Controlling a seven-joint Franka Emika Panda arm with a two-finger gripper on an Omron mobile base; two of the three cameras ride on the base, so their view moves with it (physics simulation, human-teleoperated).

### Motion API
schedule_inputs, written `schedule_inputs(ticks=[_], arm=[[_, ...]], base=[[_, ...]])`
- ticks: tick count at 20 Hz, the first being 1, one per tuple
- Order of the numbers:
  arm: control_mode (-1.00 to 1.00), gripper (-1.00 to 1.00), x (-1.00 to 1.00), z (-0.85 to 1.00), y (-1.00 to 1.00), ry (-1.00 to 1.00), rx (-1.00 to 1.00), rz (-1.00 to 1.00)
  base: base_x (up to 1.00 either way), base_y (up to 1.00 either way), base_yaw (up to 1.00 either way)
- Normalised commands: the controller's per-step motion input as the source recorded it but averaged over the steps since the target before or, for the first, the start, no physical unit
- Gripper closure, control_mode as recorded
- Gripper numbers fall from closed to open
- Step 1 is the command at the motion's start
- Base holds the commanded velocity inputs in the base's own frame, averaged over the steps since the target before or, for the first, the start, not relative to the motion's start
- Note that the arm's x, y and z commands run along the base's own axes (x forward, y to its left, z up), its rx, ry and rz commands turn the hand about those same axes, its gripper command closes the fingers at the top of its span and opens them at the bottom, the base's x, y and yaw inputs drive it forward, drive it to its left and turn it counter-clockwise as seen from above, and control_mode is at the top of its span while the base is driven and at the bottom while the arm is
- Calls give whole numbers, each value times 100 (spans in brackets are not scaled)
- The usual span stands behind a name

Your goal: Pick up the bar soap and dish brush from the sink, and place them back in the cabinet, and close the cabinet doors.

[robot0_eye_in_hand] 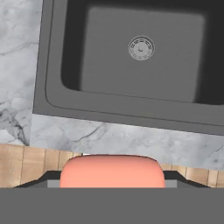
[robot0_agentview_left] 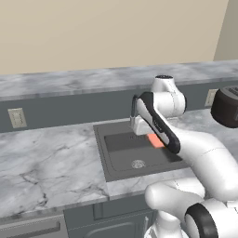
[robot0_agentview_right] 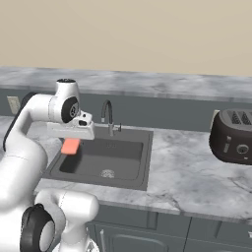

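Gripper (robot0_eye_in_hand: 112, 177) pinching bar soap (robot0_eye_in_hand: 112, 171) across its width, block lifted clear of basin, hanging above sink (robot0_eye_in_hand: 52, 105). In right base view soap (robot0_agentview_right: 71, 145) hangs under hand, over sink's left edge. Below: dark basin, round metal drain (robot0_eye_in_hand: 141, 47) on floor. Beyond: arched faucet (robot0_agentview_right: 108, 117) at back rim, marble counter (robot0_agentview_right: 187, 172) around, dark toaster (robot0_agentview_right: 232, 136) far right.

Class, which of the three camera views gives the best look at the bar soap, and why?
The hand view: the bar soap is large and close, between the end effector's fingers. The right base view shows it small but unobstructed under the hand; in the left base view the arm partly hides it.
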Motion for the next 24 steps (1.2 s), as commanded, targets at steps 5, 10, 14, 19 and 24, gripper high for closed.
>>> schedule_inputs(ticks=[5,10,14,19,24], arm=[[-100,100,-43,20,-15,0,0,0],[-100,100,-30,20,-26,0,0,0],[-100,100,-15,6,-19,0,0,0],[-100,100,-14,6,-17,0,0,0],[100,100,-12,3,-8,0,0,0]], base=[[0,0,0],[0,0,0],[0,0,0],[0,0,0],[-2,-1,0]])
